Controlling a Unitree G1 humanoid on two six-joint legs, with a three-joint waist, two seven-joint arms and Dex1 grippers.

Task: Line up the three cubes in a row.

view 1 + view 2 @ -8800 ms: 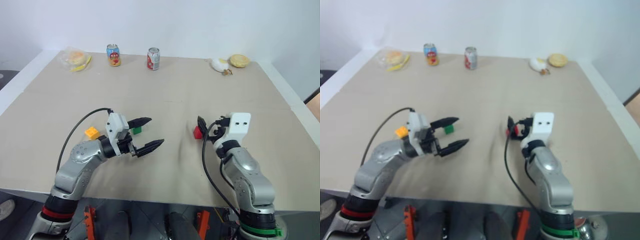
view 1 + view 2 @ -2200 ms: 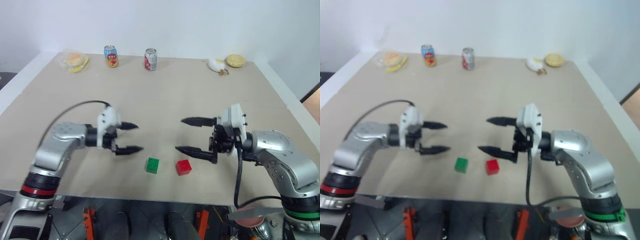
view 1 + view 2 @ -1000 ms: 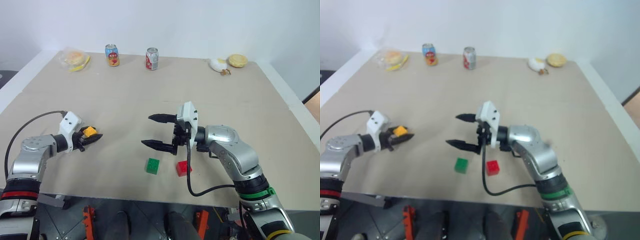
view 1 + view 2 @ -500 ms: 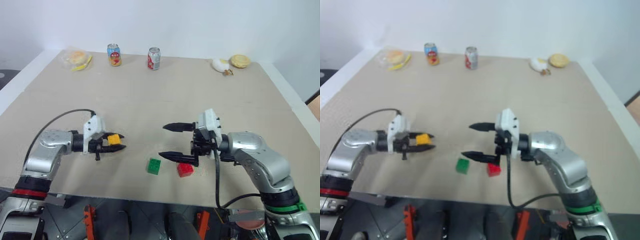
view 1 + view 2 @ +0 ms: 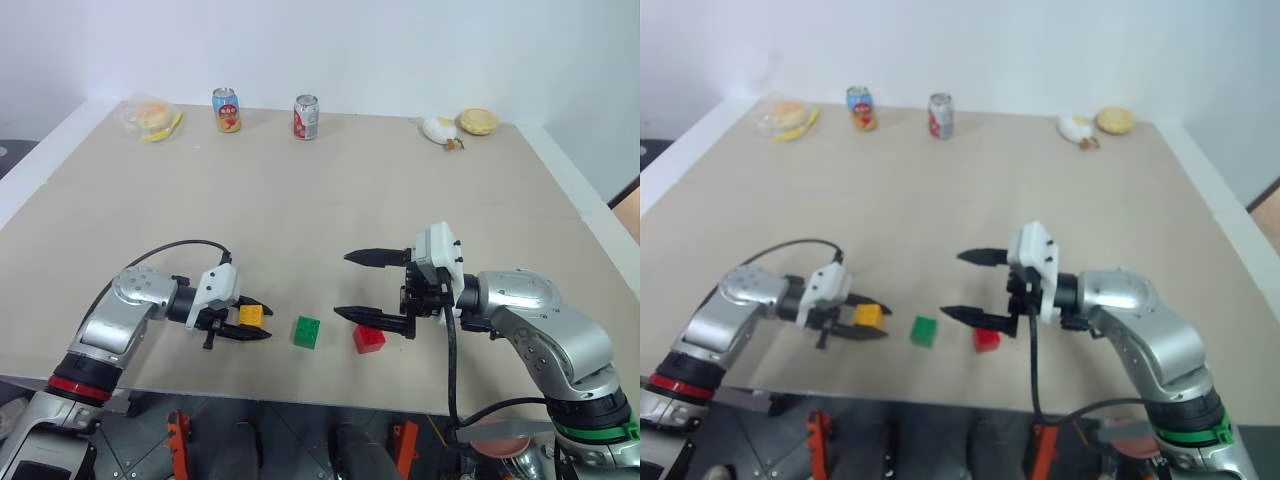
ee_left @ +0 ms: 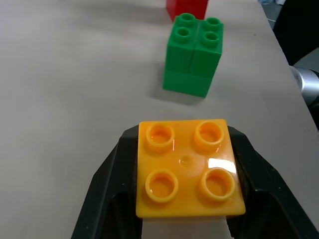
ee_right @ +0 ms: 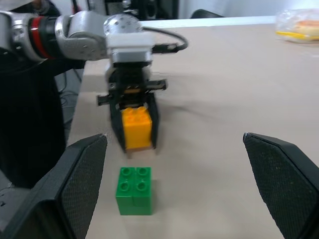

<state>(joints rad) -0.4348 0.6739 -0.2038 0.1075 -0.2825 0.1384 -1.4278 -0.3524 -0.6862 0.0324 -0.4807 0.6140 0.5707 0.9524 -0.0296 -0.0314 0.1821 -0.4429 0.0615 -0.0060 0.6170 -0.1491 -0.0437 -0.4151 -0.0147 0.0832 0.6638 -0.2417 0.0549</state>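
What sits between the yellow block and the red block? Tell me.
The green block sits between the yellow block, held by the left gripper, and the red block, seen from the head views.

We see our right fingers [image 7: 82, 186] spread wide over the table [image 7: 224, 99]. Between them sits the green cube [image 7: 133, 190], and just beyond it our left gripper [image 7: 134, 142] clamps the yellow cube [image 7: 135, 127].

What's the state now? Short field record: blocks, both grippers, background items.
yellow block: clamped between left gripper fingers, beside the green block, small gap
green block: on the table, free
red block: on the table, right of green
right gripper: open, holds nothing, above the red block
row: green and red lined up, yellow not released
far edge: two cans, food items
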